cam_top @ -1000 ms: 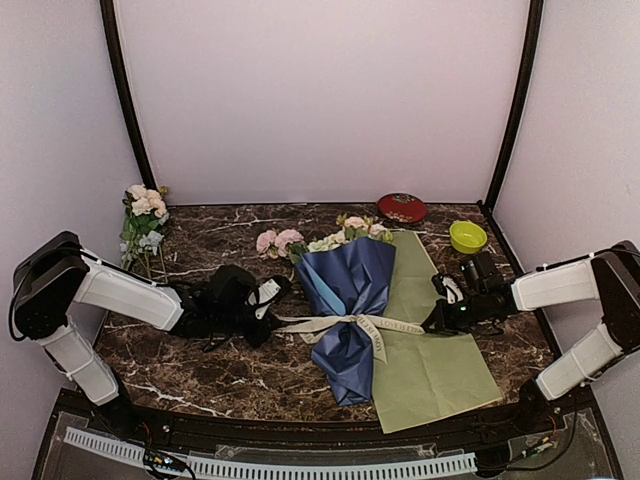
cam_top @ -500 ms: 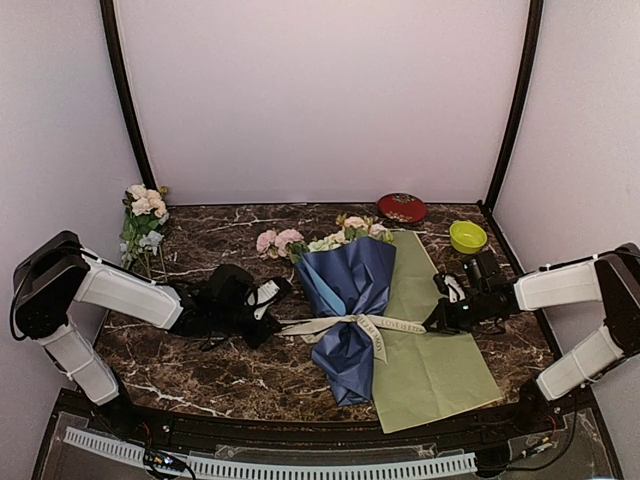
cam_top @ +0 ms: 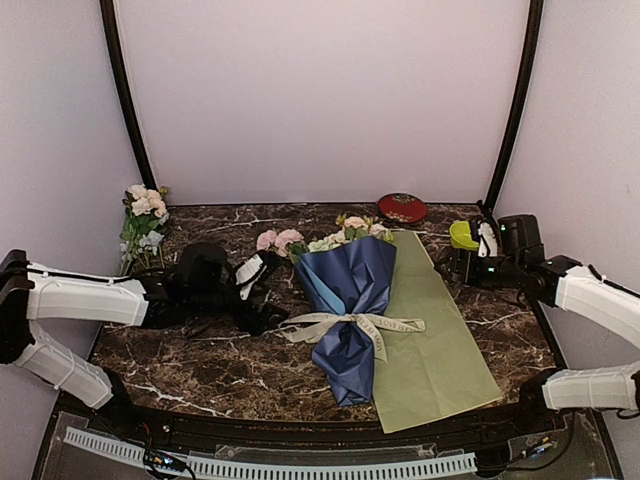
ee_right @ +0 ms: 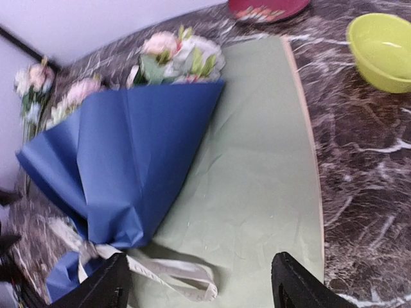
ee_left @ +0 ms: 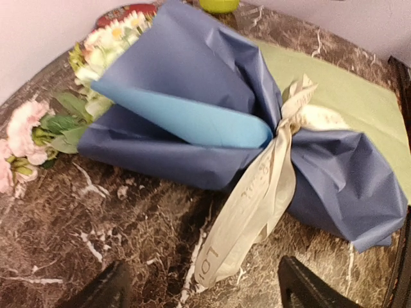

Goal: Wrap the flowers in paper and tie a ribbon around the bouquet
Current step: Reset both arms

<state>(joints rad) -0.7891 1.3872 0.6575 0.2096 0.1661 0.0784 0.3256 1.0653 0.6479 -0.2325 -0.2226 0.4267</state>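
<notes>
The bouquet (cam_top: 347, 300) lies in the middle of the table. Its dark blue paper (cam_top: 352, 272) is wrapped round the flowers (cam_top: 342, 233), whose heads stick out at the far end. A beige ribbon (cam_top: 348, 323) is tied round its narrow waist, with both ends lying loose. My left gripper (cam_top: 262, 293) stands open just left of the bouquet, and the ribbon (ee_left: 257, 205) end lies below its raised fingers (ee_left: 108, 290) untouched. My right gripper (cam_top: 475, 252) is open, raised near the right edge; in its view the ribbon (ee_right: 186, 277) loop rests on the green sheet.
A yellow-green sheet (cam_top: 432, 345) lies under and right of the bouquet. A lime bowl (cam_top: 467, 236) and a red dish (cam_top: 402, 207) sit at the back right. Another bunch of flowers (cam_top: 143, 222) stands at the back left, against the wall.
Both grippers have opened and let go of the ribbon ends. The left arm rose beside the bouquet. The right arm rose and pulled away toward the bowl.
</notes>
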